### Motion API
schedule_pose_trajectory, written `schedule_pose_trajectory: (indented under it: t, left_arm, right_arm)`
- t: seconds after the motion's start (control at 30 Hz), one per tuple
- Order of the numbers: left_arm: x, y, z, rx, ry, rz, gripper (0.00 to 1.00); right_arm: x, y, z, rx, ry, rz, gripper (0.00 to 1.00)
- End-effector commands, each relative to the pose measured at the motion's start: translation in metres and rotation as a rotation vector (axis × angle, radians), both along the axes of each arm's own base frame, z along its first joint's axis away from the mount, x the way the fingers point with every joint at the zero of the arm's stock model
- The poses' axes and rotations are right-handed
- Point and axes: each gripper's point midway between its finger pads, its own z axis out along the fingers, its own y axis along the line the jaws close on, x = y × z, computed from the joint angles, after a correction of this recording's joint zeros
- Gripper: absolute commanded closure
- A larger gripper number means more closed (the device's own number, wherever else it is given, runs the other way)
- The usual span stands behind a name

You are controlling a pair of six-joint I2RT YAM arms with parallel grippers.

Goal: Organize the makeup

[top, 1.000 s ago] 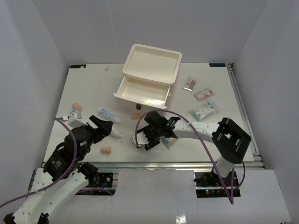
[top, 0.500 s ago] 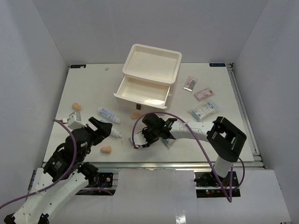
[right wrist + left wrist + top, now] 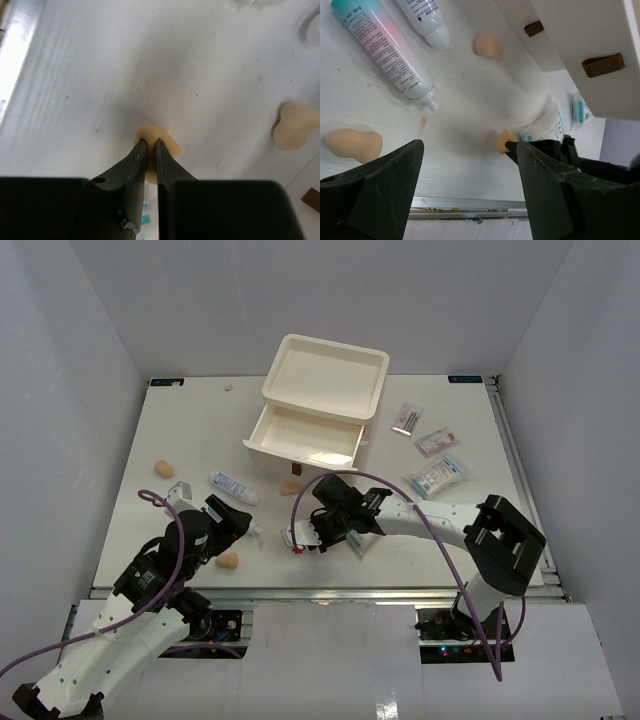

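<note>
My right gripper (image 3: 299, 538) (image 3: 149, 141) is shut on a tan egg-shaped sponge (image 3: 166, 141) (image 3: 504, 140), squeezing it low over the table near the front. My left gripper (image 3: 232, 524) (image 3: 465, 200) stands open with nothing between its fingers, behind a second tan sponge (image 3: 228, 560) (image 3: 352, 145). A pink-and-white tube (image 3: 385, 50) and a white tube (image 3: 232, 487) (image 3: 425, 17) lie beyond it. Another sponge (image 3: 489, 46) (image 3: 295, 125) rests near the drawer front, and one more sponge (image 3: 163, 469) sits at the far left.
The cream drawer box (image 3: 325, 390) stands at the back centre with one drawer (image 3: 305, 435) pulled out. Flat packets (image 3: 437, 476) and sachets (image 3: 436, 442) lie at the right. One packet (image 3: 355, 540) lies under my right arm. The table's front rail (image 3: 470, 202) is close.
My right gripper closed onto the tan sponge. My left arm moved down, over the tube and close to the sponge near the front edge.
</note>
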Motion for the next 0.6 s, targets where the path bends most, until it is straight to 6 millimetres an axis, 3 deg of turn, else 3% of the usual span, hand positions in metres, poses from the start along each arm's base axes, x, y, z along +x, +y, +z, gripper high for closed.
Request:
schedule_pose_trajectory:
  t: [0.0,0.03,0.07,0.17,0.27,0.37,0.43,0.57]
  left_arm:
    - [0.003,-0.008,-0.006,-0.061,0.043,0.028,0.18]
    - [0.003,-0.009,-0.008,-0.069,0.050,0.039,0.18]
    - [0.004,-0.009,-0.008,-0.074,0.055,0.045,0.19]
    - [0.006,-0.008,-0.015,-0.091,0.087,0.086,0.19]
    - [0.006,-0.008,-0.022,-0.108,0.122,0.125,0.19]
    - [0.008,-0.008,-0.029,-0.121,0.155,0.162,0.19]
    - [0.009,-0.007,-0.031,-0.117,0.165,0.181,0.19]
    - [0.013,-0.007,-0.036,-0.095,0.190,0.203,0.20]
  right_arm:
    - [-0.031,0.010,0.092,0.211,0.099,0.059,0.92]
    - [-0.037,0.008,0.106,0.241,0.104,0.076,0.92]
    - [-0.039,0.007,0.107,0.243,0.117,0.083,0.92]
    - [-0.046,0.000,0.151,0.343,0.088,0.091,0.92]
    - [-0.038,-0.005,0.192,0.428,0.051,0.050,0.92]
    - [-0.005,-0.014,0.234,0.517,0.014,-0.057,0.92]
    - [0.028,-0.022,0.262,0.578,-0.002,-0.161,0.92]
    - [0.082,-0.038,0.288,0.652,-0.009,-0.330,0.92]
